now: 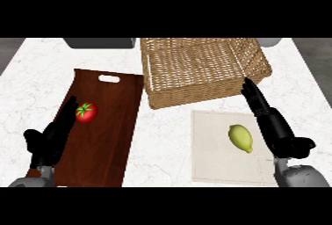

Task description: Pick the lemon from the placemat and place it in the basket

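The lemon is lying on the pale placemat at the near right of the counter, untouched. Its long axis is running from far left to near right, the pointed tip aiming toward the near edge. The right hand is standing just to the right of the lemon, fingers straight and released, holding nothing, fingertips pointing far toward the basket. The lemon is therefore lying to the left of the palm, so this is the nearer hand. The left hand is resting open at the near left over the cutting board, beside the tomato, well apart from the lemon.
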Tool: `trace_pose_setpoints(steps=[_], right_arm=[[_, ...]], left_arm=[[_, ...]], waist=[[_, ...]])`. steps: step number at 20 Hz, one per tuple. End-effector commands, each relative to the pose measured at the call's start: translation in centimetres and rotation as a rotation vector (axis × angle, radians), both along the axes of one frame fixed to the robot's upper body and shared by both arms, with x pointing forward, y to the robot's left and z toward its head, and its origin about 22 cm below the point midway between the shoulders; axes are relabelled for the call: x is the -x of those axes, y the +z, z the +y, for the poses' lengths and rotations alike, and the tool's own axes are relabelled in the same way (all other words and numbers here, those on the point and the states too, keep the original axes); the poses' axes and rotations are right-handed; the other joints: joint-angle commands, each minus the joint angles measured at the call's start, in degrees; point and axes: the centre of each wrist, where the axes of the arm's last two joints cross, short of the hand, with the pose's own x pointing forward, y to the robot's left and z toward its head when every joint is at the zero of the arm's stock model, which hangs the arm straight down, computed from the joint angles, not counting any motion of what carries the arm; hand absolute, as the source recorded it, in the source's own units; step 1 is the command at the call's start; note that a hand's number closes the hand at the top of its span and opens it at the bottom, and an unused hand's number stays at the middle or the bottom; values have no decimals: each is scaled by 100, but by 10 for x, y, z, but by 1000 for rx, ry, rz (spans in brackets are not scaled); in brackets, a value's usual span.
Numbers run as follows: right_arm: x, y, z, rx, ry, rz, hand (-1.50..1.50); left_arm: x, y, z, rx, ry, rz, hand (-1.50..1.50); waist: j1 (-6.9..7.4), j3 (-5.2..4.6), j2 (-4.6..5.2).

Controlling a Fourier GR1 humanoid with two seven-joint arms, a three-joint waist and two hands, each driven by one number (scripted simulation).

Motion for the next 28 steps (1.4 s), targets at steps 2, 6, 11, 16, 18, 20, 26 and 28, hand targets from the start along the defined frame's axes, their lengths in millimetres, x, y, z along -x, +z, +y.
trace_pose_setpoints(steps=[2,6,11,16,18,20,26,28], right_arm=[[26,-9,-39,-140,-66,-180,150],[45,-2,-61,-409,-151,-479,150],[101,-50,19,-255,-34,-648,-150],[133,-48,33,-194,-432,-524,-150],[149,-50,-1,-37,-588,-456,-150],[164,-39,-32,66,-670,-386,-150],[217,6,-77,409,-667,-163,-150],[226,30,-92,494,-581,-101,-150]], left_arm=[[-3,2,-20,50,31,-100,0],[-1,27,-16,92,121,-257,0],[-3,40,-39,146,67,-264,0],[1,41,-42,152,59,-242,0],[6,35,-42,144,73,-243,0],[-1,42,-55,154,77,-253,0],[-4,41,-49,144,65,-263,0],[-3,46,-49,146,50,-282,0]], waist=[[-74,91,19],[-325,146,-144],[-62,94,-14],[-81,76,3],[-167,62,6],[-198,62,18],[-86,50,61],[-48,54,53]])
